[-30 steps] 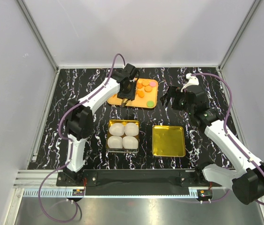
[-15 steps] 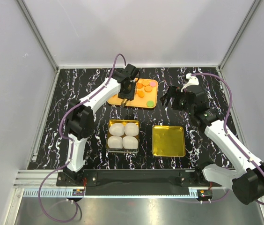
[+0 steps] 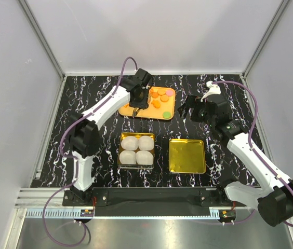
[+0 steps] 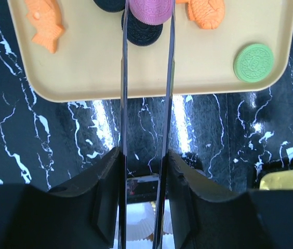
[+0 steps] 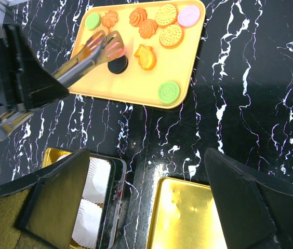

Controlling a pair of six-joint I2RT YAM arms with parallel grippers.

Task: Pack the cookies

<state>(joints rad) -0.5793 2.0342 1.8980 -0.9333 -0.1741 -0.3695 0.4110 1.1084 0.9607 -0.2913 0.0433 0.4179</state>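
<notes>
The cookies (image 3: 162, 97) lie on the orange tray (image 3: 168, 111) at the back of the table. My left gripper (image 3: 139, 97) is shut on a pair of metal tongs (image 4: 145, 104). The tong tips pinch a pink cookie (image 4: 150, 9) just above a black cookie (image 4: 142, 32). A green cookie (image 4: 254, 62) lies near the tray's edge. The right wrist view shows the tongs (image 5: 87, 56) with the pink cookie (image 5: 116, 49), orange cookies (image 5: 147, 28) and a green one (image 5: 169, 92). My right gripper (image 3: 189, 110) is open and empty, right of the tray.
A gold tin (image 3: 122, 136) with four white paper cups (image 3: 137, 150) stands in front of the tray. A shallow gold tin (image 3: 187, 155), with nothing in it, lies to its right. White walls and a metal frame enclose the black marble table.
My left arm has shifted slightly left and back, its tongs still over the tray. My right arm has not moved.
</notes>
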